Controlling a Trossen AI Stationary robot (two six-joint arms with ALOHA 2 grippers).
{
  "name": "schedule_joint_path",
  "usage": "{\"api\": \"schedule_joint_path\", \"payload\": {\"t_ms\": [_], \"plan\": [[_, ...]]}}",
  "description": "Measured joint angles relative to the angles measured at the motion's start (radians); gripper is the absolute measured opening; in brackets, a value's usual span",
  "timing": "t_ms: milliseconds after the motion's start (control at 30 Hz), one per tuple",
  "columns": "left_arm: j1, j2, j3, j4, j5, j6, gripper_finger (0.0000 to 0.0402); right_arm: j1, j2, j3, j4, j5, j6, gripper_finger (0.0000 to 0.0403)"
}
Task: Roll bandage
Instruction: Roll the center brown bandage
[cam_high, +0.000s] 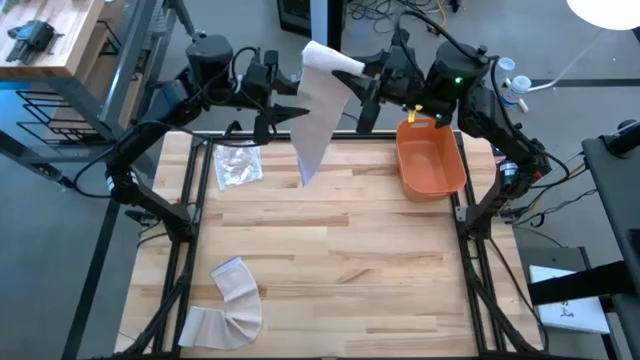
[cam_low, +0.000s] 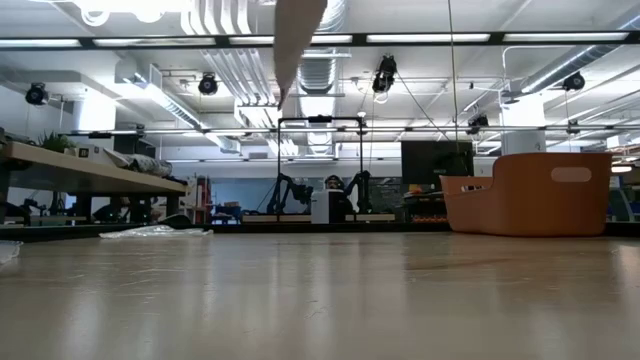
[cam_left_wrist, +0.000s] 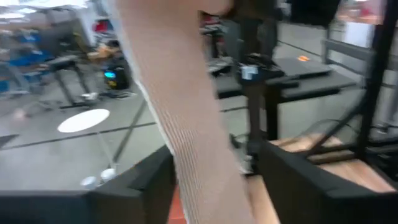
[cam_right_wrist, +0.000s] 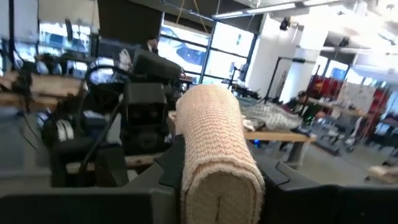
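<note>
Overhead, two dark arms meet above the far edge of the bench (cam_high: 330, 240), and between them hangs one bandage (cam_high: 318, 120), a single pale ribbed strip. A second, separate length of bandage material (cam_high: 228, 300) lies curled flat near the bench's near left corner. One crumpled clear wrapper (cam_high: 238, 165) lies on the left part of the bench, and one orange bin (cam_high: 430, 160) stands at the far right.

The right end effector (cam_high: 362, 88) grips the rolled upper end of the bandage; its wrist view shows the roll (cam_right_wrist: 217, 155) wedged tight between the two dark fingers (cam_right_wrist: 283, 183), which are closed on it. From that roll the loose tail drops down and toward the left arm, tapering to a tip that hangs over the bench without clearly touching it. In the low view only the tail's tip (cam_low: 295, 35) shows, dangling from above.

The left end effector (cam_high: 285, 112) sits just beside the hanging strip on its left. Its wrist view shows the strip (cam_left_wrist: 180, 124) running down between its fingers (cam_left_wrist: 140, 186), with space visible on each side, so the fingers stand parted and do not pinch the cloth.
</note>
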Motion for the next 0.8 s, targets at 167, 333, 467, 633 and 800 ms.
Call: {"api": "schedule_joint_path", "payload": {"t_ms": [167, 333, 467, 633, 800], "plan": [[0.008, -0.002, 0.014, 0.030, -0.041, -0.041, 0.0278, 0.000, -0.007, 0.000, -0.001, -0.113, -0.179, 0.0093], [0.008, -0.006, 0.063, 0.035, 0.005, -0.143, 0.0327, 0.000, -0.011, 0.000, -0.002, -0.171, -0.352, 0.0092], [0.009, -0.006, 0.111, 0.032, 0.060, -0.198, 0.0342, 0.000, -0.009, 0.000, -0.005, -0.231, -0.375, 0.0092], [0.044, -0.006, 0.158, 0.028, 0.194, -0.259, 0.0339, 0.000, 0.003, 0.001, -0.001, -0.306, -0.442, 0.0093], [0.099, 0.004, 0.181, 0.025, 0.313, -0.473, 0.0333, 0.004, 0.031, 0.000, -0.023, -0.309, -0.617, 0.0092]]}}
